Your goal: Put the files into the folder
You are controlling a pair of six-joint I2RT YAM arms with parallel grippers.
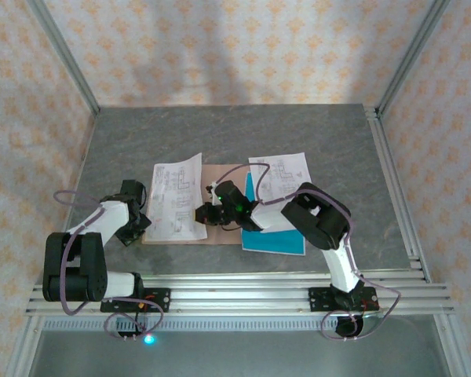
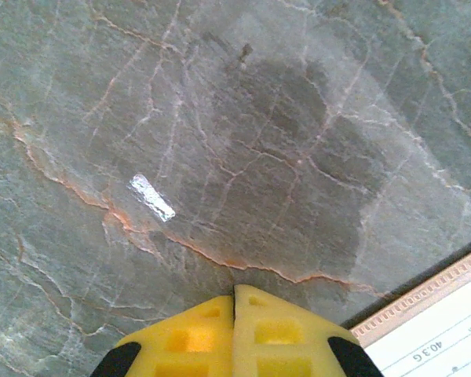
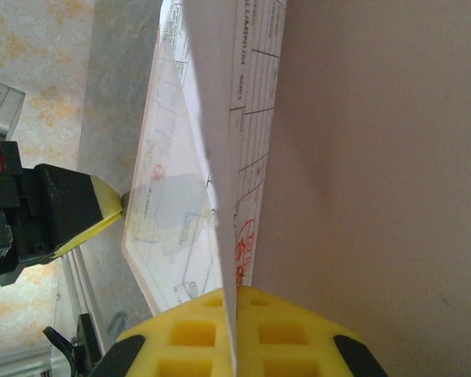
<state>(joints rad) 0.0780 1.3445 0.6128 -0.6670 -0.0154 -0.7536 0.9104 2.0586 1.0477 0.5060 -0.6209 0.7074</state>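
White sheet (image 2: 446,345), printed "40.3 G", pinched in right claw (image 3: 235,302), beside left claw (image 2: 234,297).

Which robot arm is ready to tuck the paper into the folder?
Right. The right jaws pinch a white sheet over the folder; the left jaws are shut, empty, over bare table.

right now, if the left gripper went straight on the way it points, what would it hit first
Most likely the bare grey table top just ahead of the shut left gripper. The folder edge lies off to one side, out of that line; depth is unclear.
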